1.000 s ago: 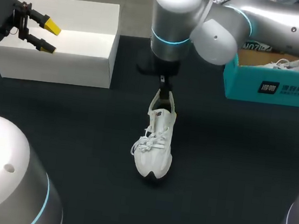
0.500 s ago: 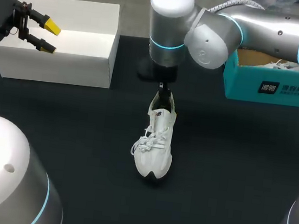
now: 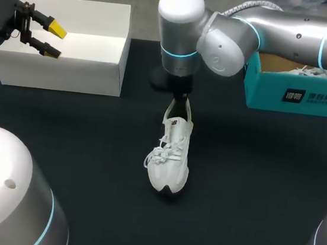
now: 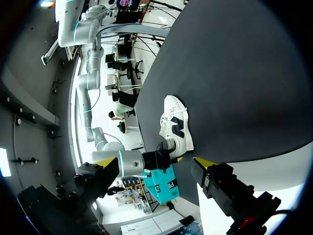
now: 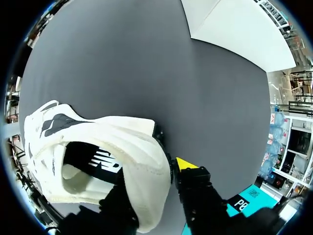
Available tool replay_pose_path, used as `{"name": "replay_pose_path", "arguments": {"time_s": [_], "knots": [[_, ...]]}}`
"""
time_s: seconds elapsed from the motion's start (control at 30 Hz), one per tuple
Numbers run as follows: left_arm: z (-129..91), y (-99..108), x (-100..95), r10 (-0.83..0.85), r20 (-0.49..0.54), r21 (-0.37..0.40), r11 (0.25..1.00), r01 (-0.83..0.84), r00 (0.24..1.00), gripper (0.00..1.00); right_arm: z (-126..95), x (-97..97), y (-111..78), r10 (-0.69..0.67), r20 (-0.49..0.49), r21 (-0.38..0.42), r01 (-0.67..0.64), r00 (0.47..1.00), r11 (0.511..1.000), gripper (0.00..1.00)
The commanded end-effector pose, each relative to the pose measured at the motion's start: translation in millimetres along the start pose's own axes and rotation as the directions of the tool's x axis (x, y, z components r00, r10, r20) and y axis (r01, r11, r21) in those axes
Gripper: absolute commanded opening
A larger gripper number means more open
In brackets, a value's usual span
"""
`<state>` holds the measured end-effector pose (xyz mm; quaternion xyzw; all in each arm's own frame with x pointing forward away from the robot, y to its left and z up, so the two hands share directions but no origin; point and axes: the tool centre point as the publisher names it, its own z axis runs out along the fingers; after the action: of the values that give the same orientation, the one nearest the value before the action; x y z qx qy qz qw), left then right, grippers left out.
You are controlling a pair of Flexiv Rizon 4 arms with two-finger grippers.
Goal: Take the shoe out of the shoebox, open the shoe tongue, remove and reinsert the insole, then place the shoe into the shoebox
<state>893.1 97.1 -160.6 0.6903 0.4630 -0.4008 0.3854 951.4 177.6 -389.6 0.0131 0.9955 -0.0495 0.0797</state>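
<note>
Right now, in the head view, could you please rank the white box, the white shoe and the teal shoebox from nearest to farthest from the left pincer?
1. white box, far left, right by the left pincer.
2. white shoe, mid-table.
3. teal shoebox, at the far right.

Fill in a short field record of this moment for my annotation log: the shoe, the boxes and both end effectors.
shoe: white sneaker standing on the dark table, toe toward the near edge, outside both boxes
right end effector: at the heel, shut on the heel collar, one finger inside the opening and one outside
left end effector: open, holding nothing, above the white box
shoebox: teal shoebox at the far right, lid off, apart from the sneaker
</note>
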Motion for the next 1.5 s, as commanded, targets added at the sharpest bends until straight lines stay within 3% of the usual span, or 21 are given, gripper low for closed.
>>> {"name": "replay_pose_path", "arguments": {"time_s": [0.03,0.13,0.23,0.33,0.57,0.77,1.07,1.5], "knots": [[-0.5,-0.4,-0.2,0.001,-0.003,0.001,1.000,-0.001,1.000,1.00,-11.8,4.9,-2.7,0.018,-0.003,0.033,-0.018,1.000,0.999,0.00],[-0.5,-0.4,-0.2,0.001,-0.003,0.001,1.000,-0.001,1.000,1.00,-27.2,8.9,-6.3,0.026,-0.022,0.030,-0.026,0.999,0.999,0.00],[-0.5,-0.4,-0.2,0.001,-0.003,0.001,1.000,-0.001,1.000,1.00,-48.3,11.0,-9.9,0.034,-0.029,0.080,-0.032,0.999,0.996,0.00],[-0.5,-0.4,-0.2,0.001,-0.003,0.001,1.000,-0.001,1.000,1.00,-78.4,8.3,-14.7,0.048,-0.037,0.104,-0.043,0.998,0.994,0.00],[-0.5,-0.4,-0.2,0.001,-0.003,0.001,1.000,-0.001,1.000,1.00,-146.3,-2.1,-26.1,0.006,-0.021,0.015,-0.005,1.000,1.000,0.00],[-0.5,-0.4,-0.2,0.001,-0.003,0.001,1.000,-0.001,1.000,1.00,-190.7,-25.2,-37.4,-0.005,0.014,-0.008,0.005,1.000,1.000,0.00],[-0.5,-0.4,-0.2,0.001,-0.003,0.001,1.000,-0.001,1.000,1.00,-219.5,-37.2,-38.4,0.014,0.005,-0.013,-0.014,1.000,1.000,0.00],[-0.5,-0.4,-0.2,0.001,-0.003,0.001,1.000,-0.001,1.000,1.00,-219.5,-37.2,-38.4,0.014,0.005,-0.013,-0.014,1.000,1.000,0.00]]}}
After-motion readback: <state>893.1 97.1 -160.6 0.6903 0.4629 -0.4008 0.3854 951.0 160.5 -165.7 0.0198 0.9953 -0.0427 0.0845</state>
